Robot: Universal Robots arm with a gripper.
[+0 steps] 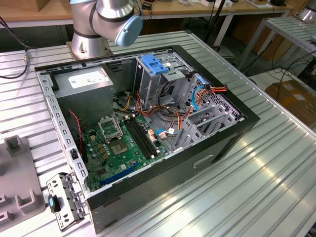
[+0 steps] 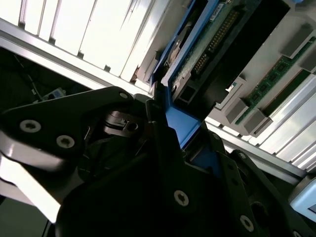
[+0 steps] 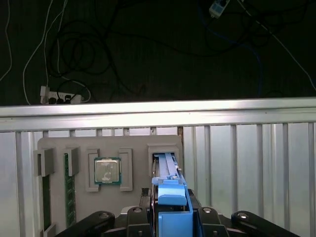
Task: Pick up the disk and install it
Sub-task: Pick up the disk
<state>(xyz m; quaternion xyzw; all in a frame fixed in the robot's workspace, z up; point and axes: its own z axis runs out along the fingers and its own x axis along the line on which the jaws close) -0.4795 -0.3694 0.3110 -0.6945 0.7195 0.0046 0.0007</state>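
Firmly, the gripper (image 3: 171,212) fingers clamp the disk (image 3: 165,168) edgewise near the grey tray (image 3: 74,148)

Disk (image 3: 170,200): bright blue carrier, green circuit board face. Fingers (image 2: 159,140): black. Surface (image 1: 256,187): silver, ribbed in stripes. Tray (image 3: 133,148): plain grey; chip (image 3: 107,171) silver, green-edged. Computer case (image 1: 197,163): black shell; motherboard (image 1: 116,148) green; cables (image 1: 217,89) orange-red; latch plate (image 1: 154,64) light blue.

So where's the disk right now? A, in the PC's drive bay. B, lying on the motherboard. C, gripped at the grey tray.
C: in the first wrist view the fingers grip the disk by its blue carrier, at a slot of the tray.
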